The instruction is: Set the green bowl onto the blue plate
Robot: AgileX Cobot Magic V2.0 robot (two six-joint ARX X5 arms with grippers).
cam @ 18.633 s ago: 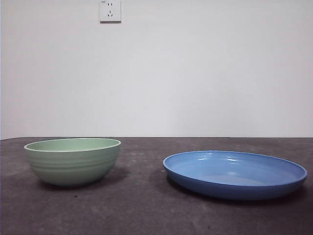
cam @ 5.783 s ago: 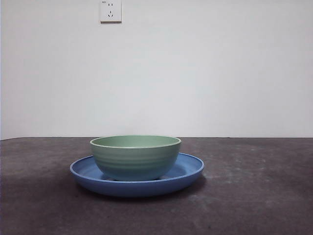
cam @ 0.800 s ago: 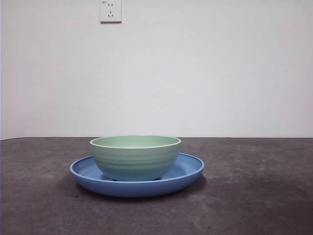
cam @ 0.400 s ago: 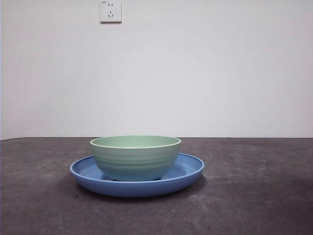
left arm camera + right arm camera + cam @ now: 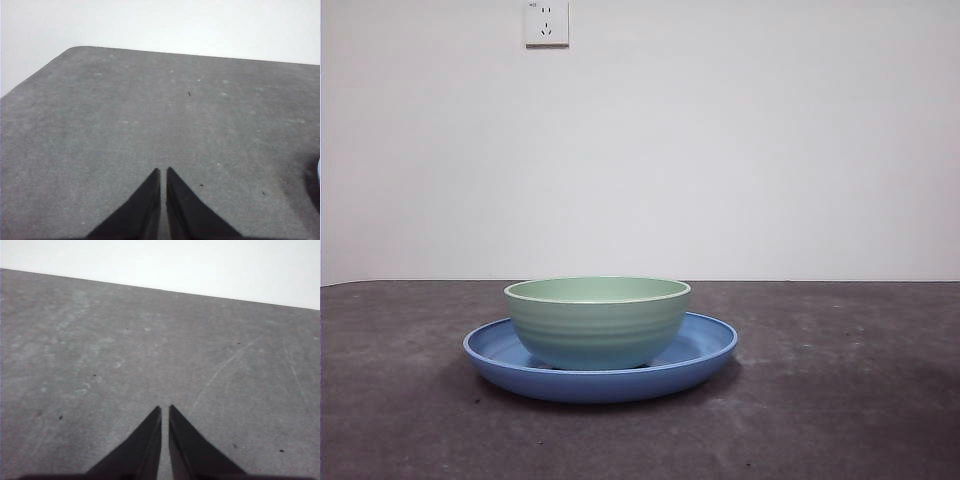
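Left gripper (image 5: 163, 172) and right gripper (image 5: 165, 410) hover over bare table (image 5: 840, 400) with jaws closed and empty; bowl (image 5: 597, 322) sits upright in plate (image 5: 705, 352), near centre; placement looks complete, so hold both arms clear, avoiding contact.

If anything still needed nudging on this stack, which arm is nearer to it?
Left, marginally. The blue plate just shows at the edge of the left gripper's wrist view; the right gripper sees only bare table. Both are shut, and the green bowl already sits on the plate.
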